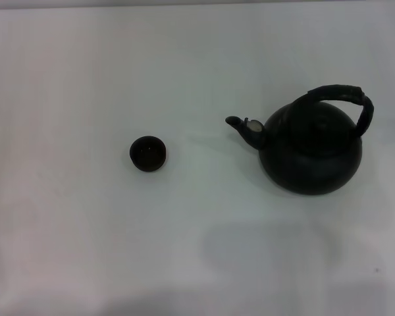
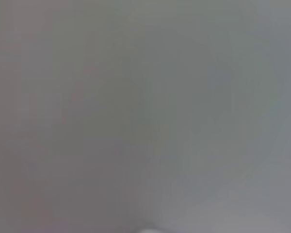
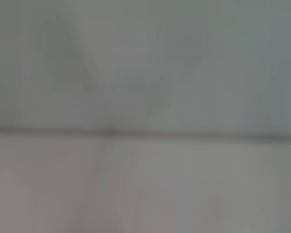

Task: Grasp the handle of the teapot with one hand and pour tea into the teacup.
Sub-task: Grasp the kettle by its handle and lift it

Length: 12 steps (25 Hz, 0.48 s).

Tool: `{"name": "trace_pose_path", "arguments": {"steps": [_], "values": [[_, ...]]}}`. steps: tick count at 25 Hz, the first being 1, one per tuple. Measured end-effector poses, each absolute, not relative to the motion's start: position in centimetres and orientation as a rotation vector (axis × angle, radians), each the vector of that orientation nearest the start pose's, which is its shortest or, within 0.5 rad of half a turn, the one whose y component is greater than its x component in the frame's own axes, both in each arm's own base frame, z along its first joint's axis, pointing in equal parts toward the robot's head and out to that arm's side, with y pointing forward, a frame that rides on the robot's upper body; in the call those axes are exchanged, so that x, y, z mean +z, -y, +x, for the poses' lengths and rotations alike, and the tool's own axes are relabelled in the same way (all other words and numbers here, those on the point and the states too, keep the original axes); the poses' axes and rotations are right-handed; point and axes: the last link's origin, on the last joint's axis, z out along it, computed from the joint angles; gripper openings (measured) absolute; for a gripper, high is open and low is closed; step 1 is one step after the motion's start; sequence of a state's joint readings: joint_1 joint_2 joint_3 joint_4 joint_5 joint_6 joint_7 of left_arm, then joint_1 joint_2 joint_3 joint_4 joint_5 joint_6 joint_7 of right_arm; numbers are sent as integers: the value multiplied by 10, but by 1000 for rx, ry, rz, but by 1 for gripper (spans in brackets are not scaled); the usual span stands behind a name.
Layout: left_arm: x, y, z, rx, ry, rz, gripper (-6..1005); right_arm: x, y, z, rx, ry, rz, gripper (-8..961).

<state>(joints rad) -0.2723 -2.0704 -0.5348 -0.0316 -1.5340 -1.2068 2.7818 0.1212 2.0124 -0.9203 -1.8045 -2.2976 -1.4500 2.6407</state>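
Teapot [image 1: 311, 155] right, spout facing teacup [image 1: 148, 153]; well apart on table [image 1: 85, 250].

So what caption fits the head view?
Black teapot, spout toward a small dark teacup, apart on a white table; no grippers visible.

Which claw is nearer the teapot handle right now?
Cannot tell: neither claw shows in any view. The handle arches over the teapot, on the robot's right side.

Plain pale grey surface [image 2: 145, 107] across whole view, nothing else discernible.
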Motion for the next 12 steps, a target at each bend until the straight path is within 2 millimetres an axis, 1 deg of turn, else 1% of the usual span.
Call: {"name": "trace_pose_path", "arguments": {"steps": [3, 5, 8, 12], "values": [[40, -251, -431, -625, 877, -1093, 862, 177, -278, 254, 70, -1319, -1924, 794], [39, -252, -432, -622, 885, -1093, 862, 174, -268, 252, 13, -1404, -1927, 794], [38, -254, -430, -627, 887, -1094, 862, 164, -260, 253, -25, -1504, -1953, 795], [37, -258, -427, -635, 884, -1104, 862, 146, -252, 257, -24, -1579, -1995, 744]]}}
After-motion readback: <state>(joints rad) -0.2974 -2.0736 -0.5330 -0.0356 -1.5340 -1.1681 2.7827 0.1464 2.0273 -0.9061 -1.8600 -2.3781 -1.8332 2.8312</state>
